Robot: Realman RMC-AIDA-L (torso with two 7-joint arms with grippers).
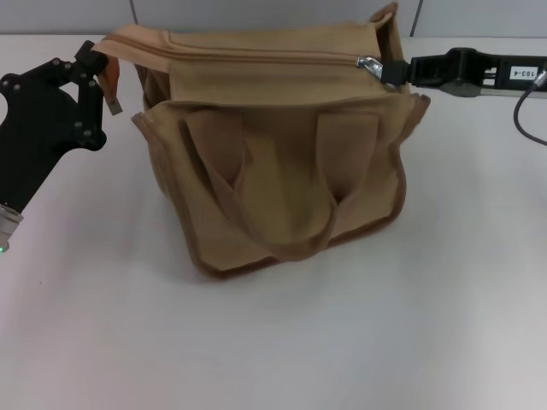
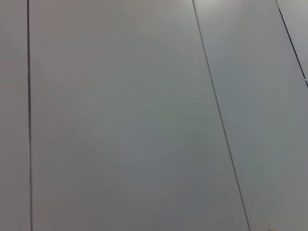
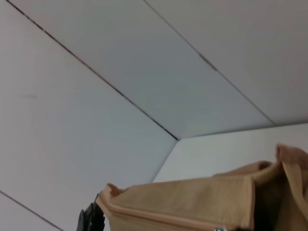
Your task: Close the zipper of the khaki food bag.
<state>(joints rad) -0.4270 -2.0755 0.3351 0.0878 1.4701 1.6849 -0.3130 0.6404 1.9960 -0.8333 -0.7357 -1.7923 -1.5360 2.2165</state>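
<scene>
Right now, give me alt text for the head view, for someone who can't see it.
A khaki food bag stands on a white table, its zipper run across the top to the silver pull tab at the right end. The right gripper is at that tab, and the left gripper holds the bag's left end tab.

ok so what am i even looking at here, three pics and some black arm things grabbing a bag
It is a two-armed robot working at a white table. The big picture is from a camera on its head, looking down. The other two come from cameras on its wrists; the left one shows only a grey wall panel, the right one the bag's top edge and wall.

On the table stands a khaki food bag. The left claw pinches the fabric tab at the bag's left end. The right claw is shut on the silver zipper pull at the right end. The zipper looks closed along its length.
</scene>
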